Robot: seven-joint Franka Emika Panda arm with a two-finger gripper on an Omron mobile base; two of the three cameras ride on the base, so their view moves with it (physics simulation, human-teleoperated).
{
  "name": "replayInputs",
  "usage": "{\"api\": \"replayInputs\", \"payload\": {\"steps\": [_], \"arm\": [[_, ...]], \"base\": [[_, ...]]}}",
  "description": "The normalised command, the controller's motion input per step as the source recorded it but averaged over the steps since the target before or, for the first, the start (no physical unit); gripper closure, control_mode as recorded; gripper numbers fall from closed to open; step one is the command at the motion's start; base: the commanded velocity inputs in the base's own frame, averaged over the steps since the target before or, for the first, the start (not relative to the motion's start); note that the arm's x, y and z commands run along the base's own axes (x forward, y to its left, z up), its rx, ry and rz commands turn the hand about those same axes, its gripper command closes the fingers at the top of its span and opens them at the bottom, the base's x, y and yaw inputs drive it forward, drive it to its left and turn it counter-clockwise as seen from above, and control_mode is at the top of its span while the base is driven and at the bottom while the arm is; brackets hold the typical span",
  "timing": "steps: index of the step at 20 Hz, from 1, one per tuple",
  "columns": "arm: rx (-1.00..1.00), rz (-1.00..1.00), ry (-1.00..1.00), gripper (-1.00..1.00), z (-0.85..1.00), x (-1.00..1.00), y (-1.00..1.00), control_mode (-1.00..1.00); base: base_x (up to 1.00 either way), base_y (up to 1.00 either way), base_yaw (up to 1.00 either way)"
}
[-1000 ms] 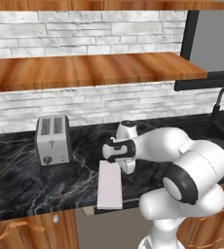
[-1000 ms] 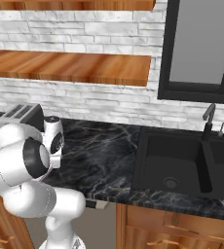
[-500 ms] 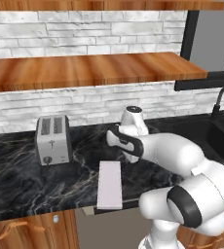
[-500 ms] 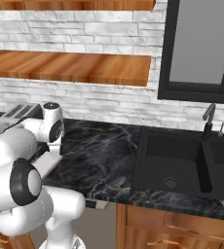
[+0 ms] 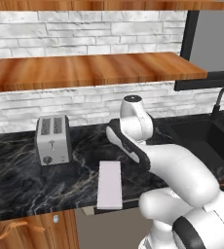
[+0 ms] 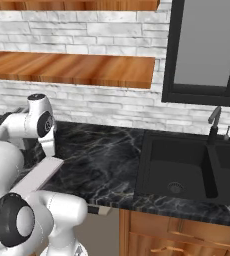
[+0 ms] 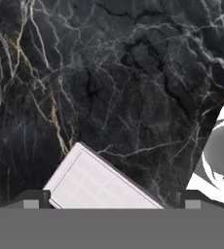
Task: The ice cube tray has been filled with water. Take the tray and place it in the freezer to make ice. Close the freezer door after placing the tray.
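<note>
Left base view: ice cube tray [image 5: 109, 184] lies flat at the table [image 5: 21, 185] front edge, right of the toaster [image 5: 52, 139]. Right base view: tray partly hidden by the arm. Hand view: fingers [image 7: 33, 200] spread wide, apparently holding nothing, tray below.

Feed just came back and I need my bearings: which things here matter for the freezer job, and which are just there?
For the job:
- ice cube tray, flat at the counter's front edge
- gripper, open above the tray, holding nothing

Just there:
- toaster
- sink
- faucet
- wooden shelf
</note>
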Motion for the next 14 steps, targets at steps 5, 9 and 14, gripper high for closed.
{"api": "replayInputs", "payload": {"steps": [5,9,14], "arm": [[-0.33,0.37,0.03,-1.0,0.19,-0.52,0.04,-1.0],[-0.32,0.51,0.07,-1.0,0.0,-0.44,0.03,-1.0],[-0.29,0.53,0.11,-1.0,0.0,-0.23,0.14,-1.0]], "base": [[0.0,0.0,0.0],[0.0,0.0,0.0],[0.0,0.0,0.0]]}}
